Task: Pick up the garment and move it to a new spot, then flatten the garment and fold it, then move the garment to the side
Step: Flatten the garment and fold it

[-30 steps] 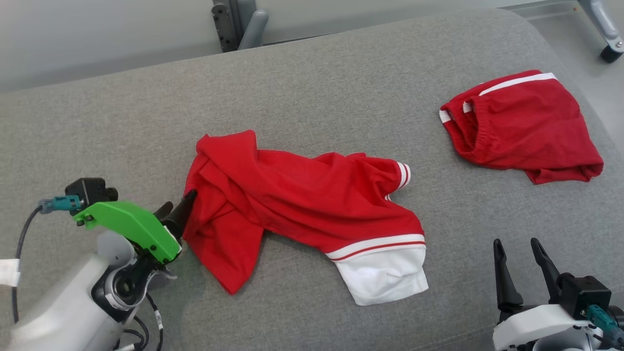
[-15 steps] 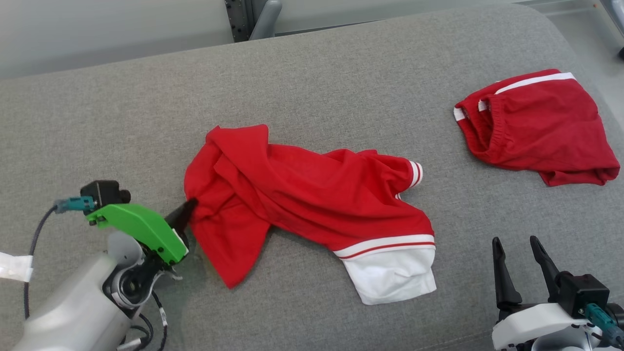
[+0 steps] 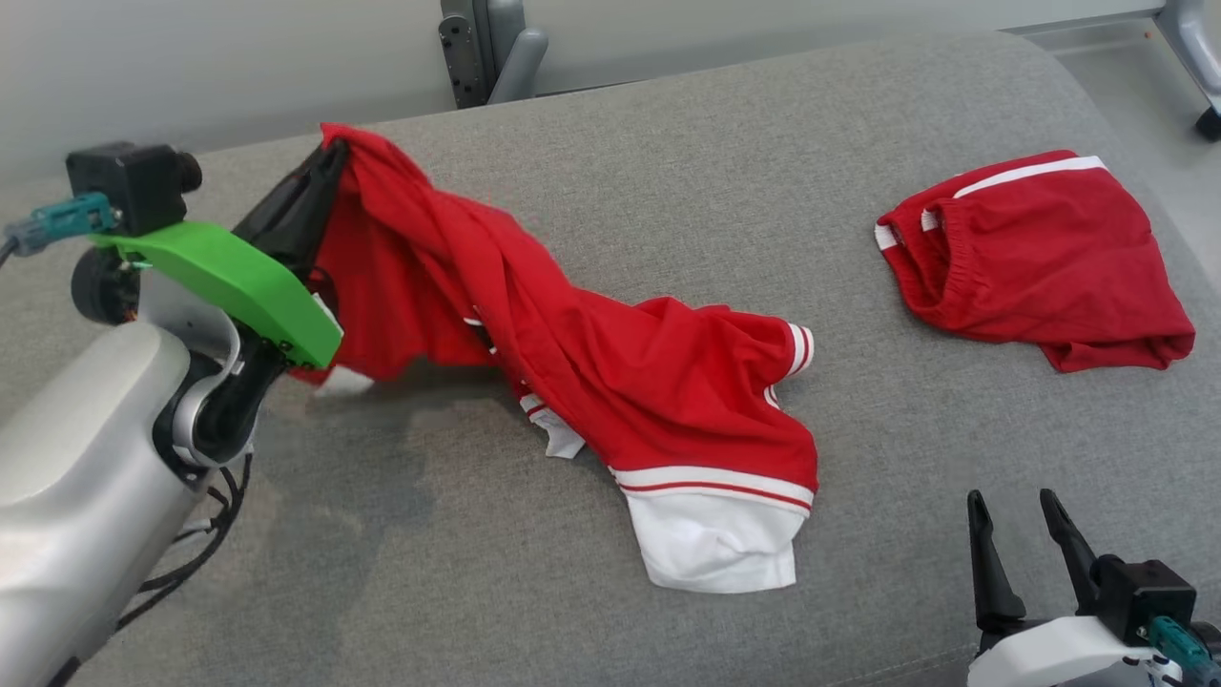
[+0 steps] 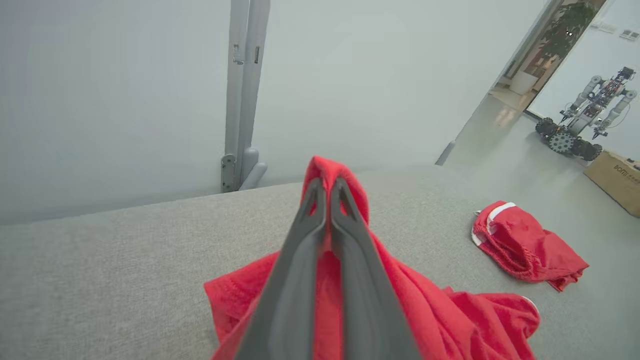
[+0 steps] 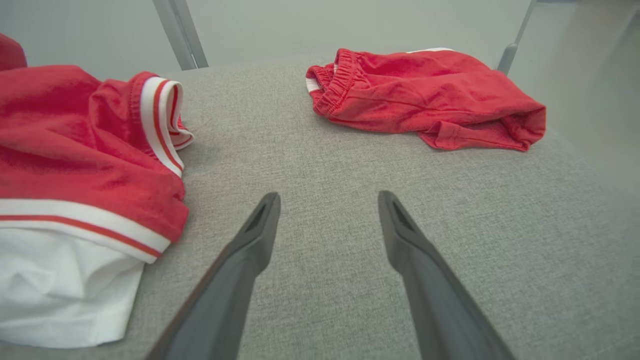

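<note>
**Operator:** What am I working on?

**Spotter:** You have a broad grey woven-fabric padded surface (image 3: 668, 124). Across its middle is the red jersey garment with white-and-red striped trim and a white hem panel (image 3: 649, 382). One end of it hangs in the air at the back left. The rest trails on the fabric, with the white hem nearest the robot. Well apart, at the far right, sits a crumpled pair of red shorts with an elastic waistband and white stripe (image 3: 1040, 258). I'd leave those alone.

**Operator:** How will the jersey handle?

**Spotter:** I'd judge it light, thin and completely limp, maybe a little slick. It sags in folds from wherever you pinch it, so a single hold only drags it along. To spread it flat you'll likely want a second hold down at the white hem.

**Operator:** Which way does it run?

**Spotter:** Its long axis is diagonal, from the raised end at back left down to the white hem at front right.

**Operator:** And the tools?

**Spotter:** Your left gripper (image 3: 329, 157) is pinched tight on a bunch of red cloth at that raised end. Your right gripper (image 3: 1011, 506) stands wide apart and holds nothing, low over the surface just right of the hem.
</note>
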